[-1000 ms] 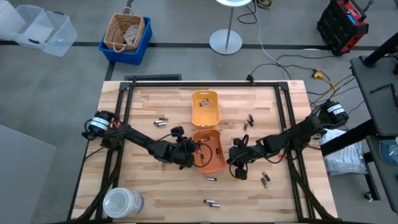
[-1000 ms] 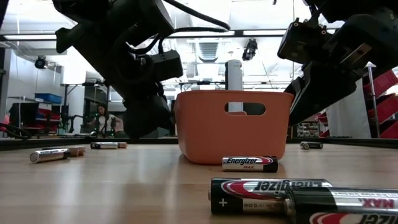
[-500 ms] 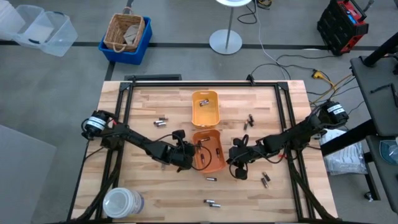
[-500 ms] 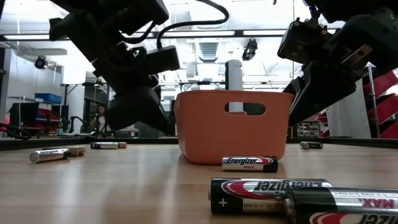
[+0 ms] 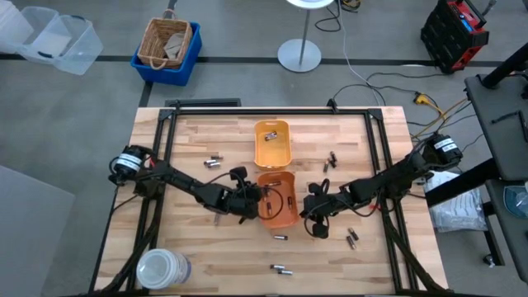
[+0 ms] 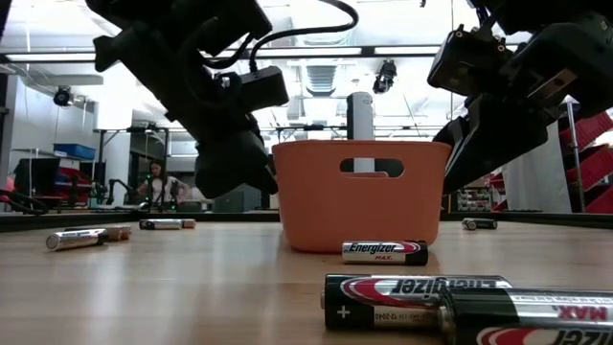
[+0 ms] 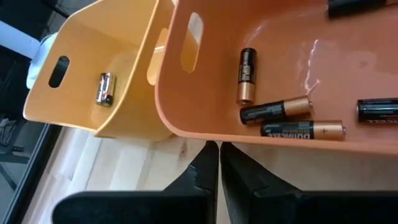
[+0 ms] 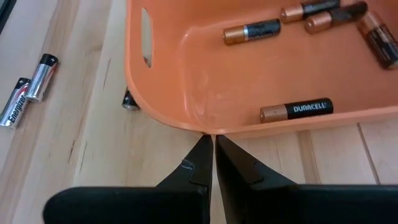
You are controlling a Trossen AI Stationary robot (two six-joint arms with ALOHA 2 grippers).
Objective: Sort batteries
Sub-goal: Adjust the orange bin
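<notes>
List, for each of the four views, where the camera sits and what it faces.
High: overhead, straight down on the table and both arms.
Low: at tabletop level, facing the orange tray; both arms overhead.
Left wrist: left gripper shut, at that tray's rim.
Right wrist: right gripper shut, at its opposite rim.
All share the orange tray.

Mid-frame on the desk [image 5: 206, 247]: one tray [image 5: 273, 142] directly above another tray [image 5: 279, 200]. Left claw [image 5: 254, 203] at lower tray's left edge, right claw [image 5: 307, 206] at its right. Batteries [image 5: 281, 269] below, more scattered around.
</notes>
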